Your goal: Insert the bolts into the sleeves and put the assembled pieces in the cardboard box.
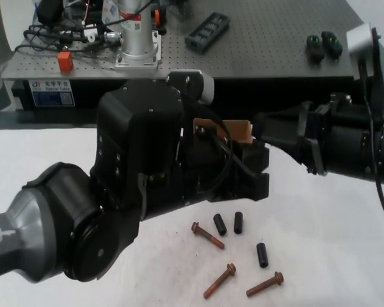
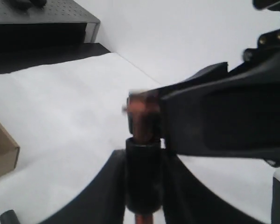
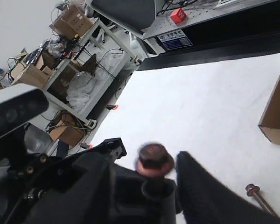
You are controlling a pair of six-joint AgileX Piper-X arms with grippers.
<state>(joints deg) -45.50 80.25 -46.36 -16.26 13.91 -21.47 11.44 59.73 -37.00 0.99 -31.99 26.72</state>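
Pinching sleeve (image 2: 142, 170) in left pincer (image 2: 142, 186) and bolt (image 2: 141, 109) by its head in right pincer (image 3: 156, 184), axes in line, shank through, cardboard box (image 1: 240, 131) just beyond, toward the counter's (image 1: 345, 256) far edge.

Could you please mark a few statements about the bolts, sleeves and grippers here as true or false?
1. Three loose bolts lie on the white table. True.
2. Four loose sleeves lie among them. False: there are three.
3. The left gripper grips a black sleeve. True.
4. The right gripper is open and empty. False: it is shut on a bolt, whose shank passes through that black sleeve.
5. The cardboard box stands nearer the high camera than the loose bolts. False: it stands beyond them, behind the grippers.
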